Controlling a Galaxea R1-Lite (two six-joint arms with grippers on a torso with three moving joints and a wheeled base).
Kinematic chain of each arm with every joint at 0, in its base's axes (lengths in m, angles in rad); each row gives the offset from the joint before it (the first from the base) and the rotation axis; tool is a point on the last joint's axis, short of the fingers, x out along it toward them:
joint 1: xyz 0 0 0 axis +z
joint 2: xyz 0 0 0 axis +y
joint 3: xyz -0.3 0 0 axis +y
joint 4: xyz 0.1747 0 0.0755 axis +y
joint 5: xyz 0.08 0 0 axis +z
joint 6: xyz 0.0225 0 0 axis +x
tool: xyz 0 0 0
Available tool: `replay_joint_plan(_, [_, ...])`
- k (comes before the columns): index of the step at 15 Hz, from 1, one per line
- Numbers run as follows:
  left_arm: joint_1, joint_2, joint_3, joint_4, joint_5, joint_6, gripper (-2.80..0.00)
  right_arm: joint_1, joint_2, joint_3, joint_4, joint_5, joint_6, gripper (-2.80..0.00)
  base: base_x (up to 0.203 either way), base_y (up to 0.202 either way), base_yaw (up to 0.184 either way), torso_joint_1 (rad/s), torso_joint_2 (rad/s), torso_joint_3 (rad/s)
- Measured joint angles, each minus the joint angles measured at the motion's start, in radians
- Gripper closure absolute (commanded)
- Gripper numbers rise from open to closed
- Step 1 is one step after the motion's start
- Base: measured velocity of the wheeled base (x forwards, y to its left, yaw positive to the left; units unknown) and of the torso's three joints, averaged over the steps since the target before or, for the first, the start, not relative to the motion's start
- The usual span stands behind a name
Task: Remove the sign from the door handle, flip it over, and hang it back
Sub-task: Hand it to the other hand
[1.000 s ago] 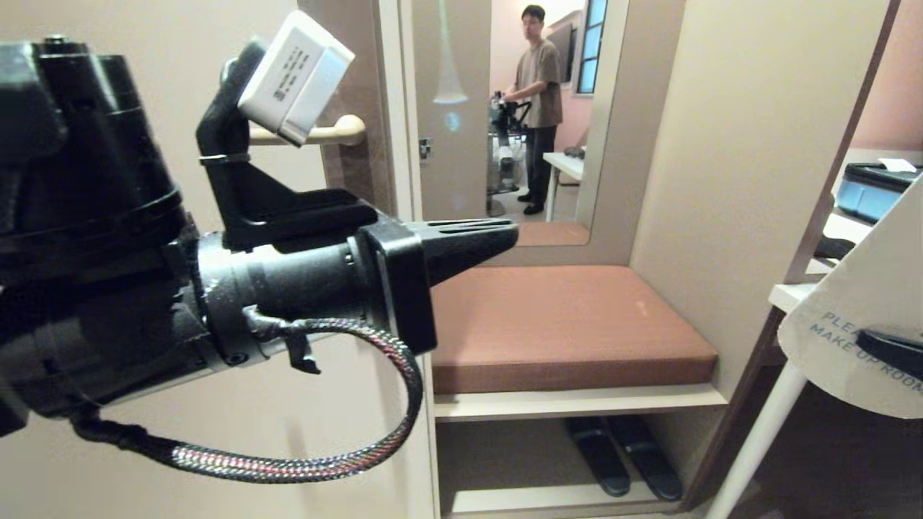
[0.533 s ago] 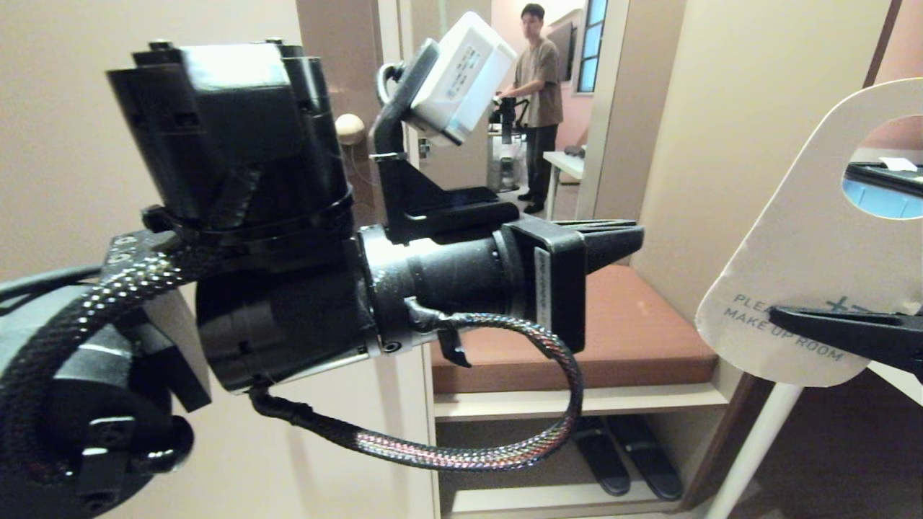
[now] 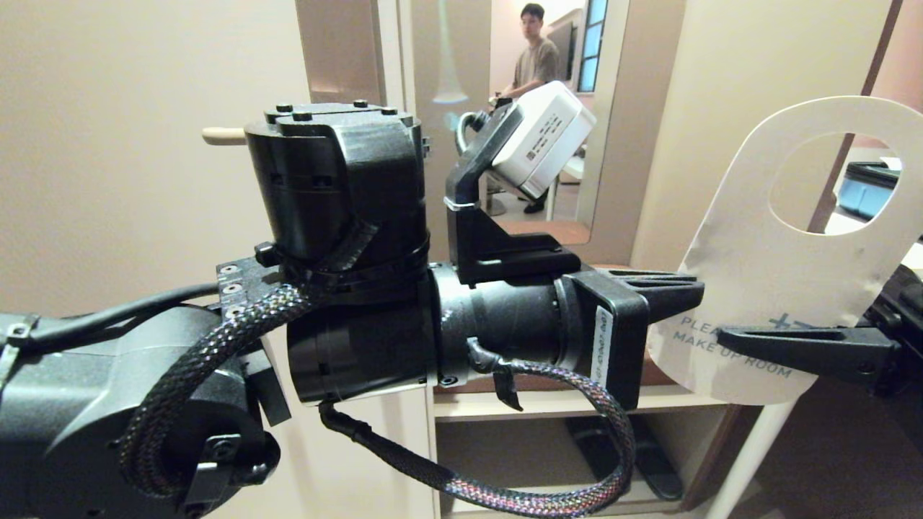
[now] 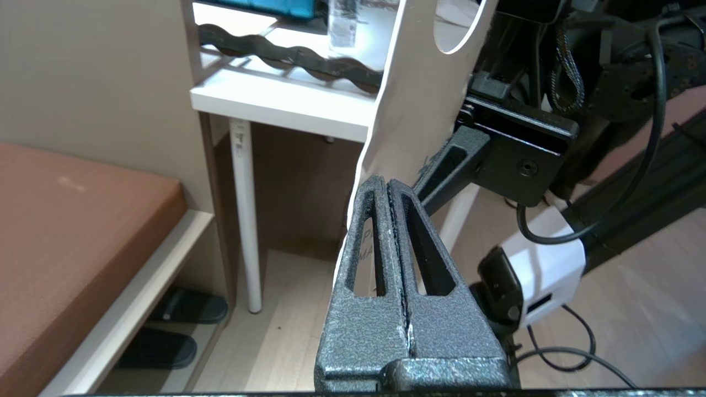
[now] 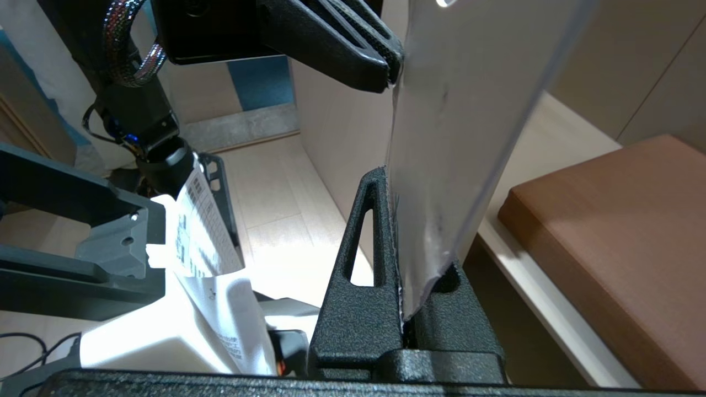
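The sign (image 3: 764,252) stands upright at the right of the head view, its white "MAKE UP ROOM" face toward me and its round hole on top. My right gripper (image 3: 725,335) is shut on its lower part, reaching in from the right; the sign (image 5: 458,138) rises from between that gripper's (image 5: 389,182) fingers. My left gripper (image 3: 694,292) is shut and empty, pointing right. Its tips (image 4: 389,184) meet the sign's (image 4: 419,99) lower left edge. Only the tip of the door handle (image 3: 223,135) shows, behind the left arm.
A cream door (image 3: 108,180) fills the left. A bench with a brown cushion (image 4: 66,220) stands in an alcove, slippers (image 4: 165,342) under it. A white table leg (image 4: 245,220) is beside the bench. A person (image 3: 537,54) stands far back.
My left arm has swung to the right across the view, up to the sign. My right gripper has carried the sign to the left, from the picture's edge into full view.
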Motion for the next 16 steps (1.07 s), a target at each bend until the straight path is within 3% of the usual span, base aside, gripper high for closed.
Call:
replay_joint_plan(9, [0.107,0.016,0.006,-0.034,-0.094,0.003,0.0,-0.003,-0.057,0.118,0.0,0.0,0.0,0.0,0.0,0.0,0.0,0.0,0.0,0.0])
replay_joint_plan(10, [0.111,0.016,0.008,-0.034,-0.095,0.003,-2.8,-0.004,-0.059,0.121,0.0,0.0,0.0,0.0,0.0,0.0,0.0,0.0,0.0,0.0])
replay_joint_plan(16, [0.119,0.013,0.02,-0.041,-0.108,0.004,-2.8,-0.028,-0.061,0.126,0.001,0.0,0.0,0.0,0.0,0.0,0.0,0.0,0.0,0.0])
